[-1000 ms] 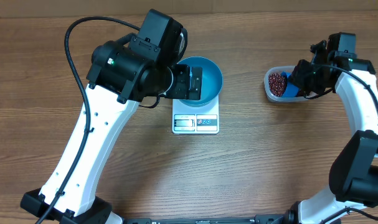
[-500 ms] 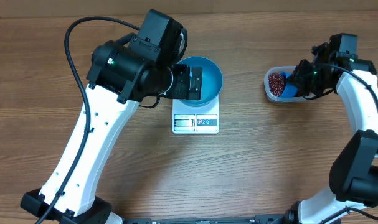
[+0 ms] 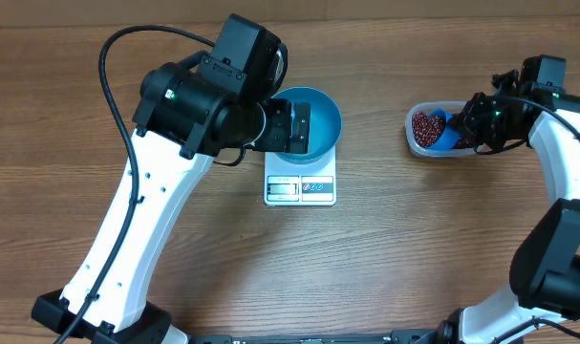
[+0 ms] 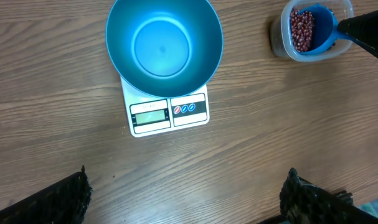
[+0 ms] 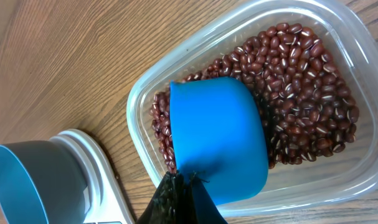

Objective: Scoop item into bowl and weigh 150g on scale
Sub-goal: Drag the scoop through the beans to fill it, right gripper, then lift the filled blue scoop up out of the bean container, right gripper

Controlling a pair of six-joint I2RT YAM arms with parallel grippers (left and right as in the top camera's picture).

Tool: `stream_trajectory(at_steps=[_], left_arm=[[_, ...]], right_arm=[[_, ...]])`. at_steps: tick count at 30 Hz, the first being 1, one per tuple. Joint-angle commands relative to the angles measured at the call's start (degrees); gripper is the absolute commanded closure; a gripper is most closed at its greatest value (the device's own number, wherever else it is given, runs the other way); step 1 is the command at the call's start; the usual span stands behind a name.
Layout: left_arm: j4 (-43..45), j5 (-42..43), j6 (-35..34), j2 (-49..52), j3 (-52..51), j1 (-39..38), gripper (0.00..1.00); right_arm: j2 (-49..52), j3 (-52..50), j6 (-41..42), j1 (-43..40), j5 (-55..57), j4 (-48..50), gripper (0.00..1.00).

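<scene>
Beans (image 5: 301, 93) lie heaped in the clear tub (image 5: 326, 186) on the right side of the bench (image 3: 414, 258), well apart from the empty blue bowl (image 4: 164, 46) on the scale (image 4: 170, 115). My right jaws pinch the handle of the blue scoop (image 5: 217, 137), its back up and its lip in the heap. I'd drive it deeper, then roll it level before lifting. The right arm (image 3: 557, 158) reaches in from the right edge; the left jaws hang spread above the bowl.

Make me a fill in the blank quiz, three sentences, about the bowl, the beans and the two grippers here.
Inside, the blue bowl on the scale is ____.
The right gripper has its jaws ____ on the blue scoop in the tub of beans.
The left gripper hovers with jaws wide ____, holding nothing.
Missing words: empty; shut; open.
</scene>
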Motion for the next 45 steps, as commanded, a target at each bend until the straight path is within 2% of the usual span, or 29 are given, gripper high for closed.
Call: stream_trajectory(at_steps=[1, 11, 24, 36, 45], left_arm=[[0.0, -0.8, 1.0, -1.2, 1.2, 0.3, 0.00], [0.0, -0.8, 1.0, -1.2, 1.2, 0.3, 0.00], [0.0, -0.8, 1.1, -1.2, 1.2, 0.3, 0.00], [0.0, -0.8, 1.0, -1.2, 1.2, 0.3, 0.00], [0.0, -0.8, 1.0, -1.2, 1.2, 0.3, 0.00]], right_arm=[[2.1, 0.0, 1.1, -0.2, -2.0, -1.4, 0.96], [3.7, 0.0, 1.5, -0.3, -3.5, -1.2, 0.96], [3.7, 0.0, 1.6, -6.3, -10.8, -2.3, 0.96], [3.7, 0.0, 1.7, -8.1, -10.9, -2.9, 0.96], [3.7, 0.0, 0.9, -10.6, -15.2, -3.3, 0.96]])
